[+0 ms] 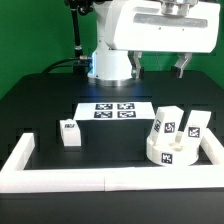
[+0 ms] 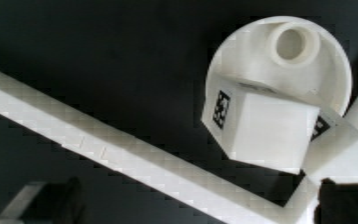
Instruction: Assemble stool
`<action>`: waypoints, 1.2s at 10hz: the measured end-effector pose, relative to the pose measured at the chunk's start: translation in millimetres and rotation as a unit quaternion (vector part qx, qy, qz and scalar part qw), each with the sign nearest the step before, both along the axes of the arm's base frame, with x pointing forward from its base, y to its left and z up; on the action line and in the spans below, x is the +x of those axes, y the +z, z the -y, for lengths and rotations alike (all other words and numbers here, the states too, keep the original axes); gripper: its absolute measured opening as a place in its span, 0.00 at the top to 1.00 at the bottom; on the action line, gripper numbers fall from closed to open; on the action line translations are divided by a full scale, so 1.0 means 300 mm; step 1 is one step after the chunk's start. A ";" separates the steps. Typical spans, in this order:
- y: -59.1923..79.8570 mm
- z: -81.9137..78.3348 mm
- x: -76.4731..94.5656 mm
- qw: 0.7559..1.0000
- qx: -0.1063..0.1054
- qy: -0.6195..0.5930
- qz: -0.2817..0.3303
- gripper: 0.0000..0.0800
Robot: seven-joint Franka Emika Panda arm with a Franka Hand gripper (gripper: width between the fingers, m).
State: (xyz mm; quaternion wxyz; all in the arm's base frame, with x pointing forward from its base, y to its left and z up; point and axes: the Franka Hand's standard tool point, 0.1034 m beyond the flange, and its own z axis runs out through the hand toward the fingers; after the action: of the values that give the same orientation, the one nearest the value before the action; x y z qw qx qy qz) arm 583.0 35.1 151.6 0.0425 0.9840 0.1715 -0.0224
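White wall (image 1: 100,178), marker-tagged seat (image 1: 172,155) behind

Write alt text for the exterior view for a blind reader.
A white round stool seat sits on a black table at the exterior view's right, two leg blocks standing in it, a third leg block alone at the left. A marker board lies mid-table, a white border wall edges the front, and the robot arm stands behind.

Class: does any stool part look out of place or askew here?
No. Two leg blocks stand fitted in the round seat, slanting as splayed legs do; the third leg block stands alone, well apart, toward the exterior view's left.
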 end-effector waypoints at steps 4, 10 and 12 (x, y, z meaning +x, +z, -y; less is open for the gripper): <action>-0.027 -0.018 0.003 1.000 0.012 -0.018 -0.003 0.19; -0.036 -0.003 0.032 0.999 0.010 -0.017 0.027 0.19; -0.036 -0.001 0.032 1.000 0.009 -0.011 0.026 0.19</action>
State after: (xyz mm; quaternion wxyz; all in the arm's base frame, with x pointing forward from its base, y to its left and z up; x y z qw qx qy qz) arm 592.6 35.3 140.9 0.0374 0.9864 0.1598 0.0046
